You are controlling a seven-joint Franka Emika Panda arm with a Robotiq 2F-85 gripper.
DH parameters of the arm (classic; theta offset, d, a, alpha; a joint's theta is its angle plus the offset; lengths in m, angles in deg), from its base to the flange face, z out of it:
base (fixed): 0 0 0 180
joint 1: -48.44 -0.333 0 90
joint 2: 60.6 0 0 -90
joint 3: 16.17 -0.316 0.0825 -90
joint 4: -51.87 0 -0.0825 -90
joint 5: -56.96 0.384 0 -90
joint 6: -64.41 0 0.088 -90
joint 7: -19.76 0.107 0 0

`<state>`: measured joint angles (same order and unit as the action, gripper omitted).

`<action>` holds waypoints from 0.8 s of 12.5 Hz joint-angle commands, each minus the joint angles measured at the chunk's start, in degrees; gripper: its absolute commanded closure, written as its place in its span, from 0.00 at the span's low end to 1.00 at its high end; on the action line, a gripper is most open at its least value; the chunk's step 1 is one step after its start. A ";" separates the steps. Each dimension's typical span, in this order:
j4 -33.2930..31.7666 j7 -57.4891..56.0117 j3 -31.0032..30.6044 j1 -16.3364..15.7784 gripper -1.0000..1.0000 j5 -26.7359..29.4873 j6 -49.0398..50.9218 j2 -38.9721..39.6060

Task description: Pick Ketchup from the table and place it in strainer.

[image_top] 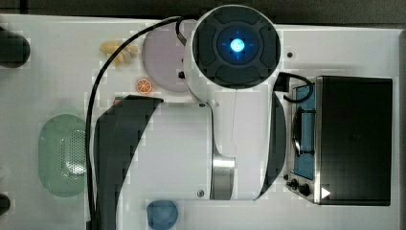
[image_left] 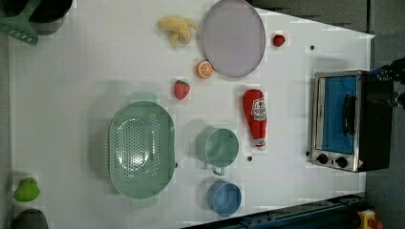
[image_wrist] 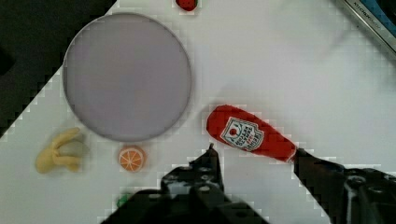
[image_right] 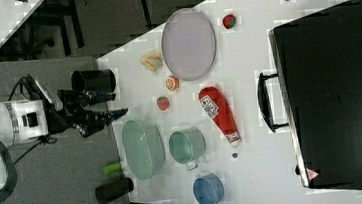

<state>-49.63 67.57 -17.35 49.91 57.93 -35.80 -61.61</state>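
The ketchup (image_left: 255, 117), a slim red bottle with a white label, lies flat on the white table between the green cup and the toaster oven; it also shows in the right view (image_right: 218, 111). The strainer (image_left: 141, 150), a pale mint-green oval basket with holes in its bottom, sits empty beyond the cup (image_right: 143, 148) (image_top: 62, 153). In the wrist view my gripper (image_wrist: 255, 150) hangs open high over the ketchup (image_wrist: 250, 134), one finger off each end of the bottle and touching nothing. In the right view the gripper (image_right: 112, 113) shows well above the table. In the top view the arm hides the ketchup.
A toaster oven (image_left: 344, 119) stands at the left view's right. A purple plate (image_left: 233, 37), banana (image_left: 177, 27), orange slice (image_left: 205, 69), strawberry (image_left: 181, 89) and small red fruit (image_left: 279, 40) lie around. A green cup (image_left: 220, 148) and blue cup (image_left: 224, 198) stand near the strainer.
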 commanded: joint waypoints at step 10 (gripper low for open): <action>-6.89 -28.41 -2.80 5.42 0.00 1.85 0.75 -1.68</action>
<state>-54.28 50.16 -20.34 54.92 59.53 -34.76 -65.78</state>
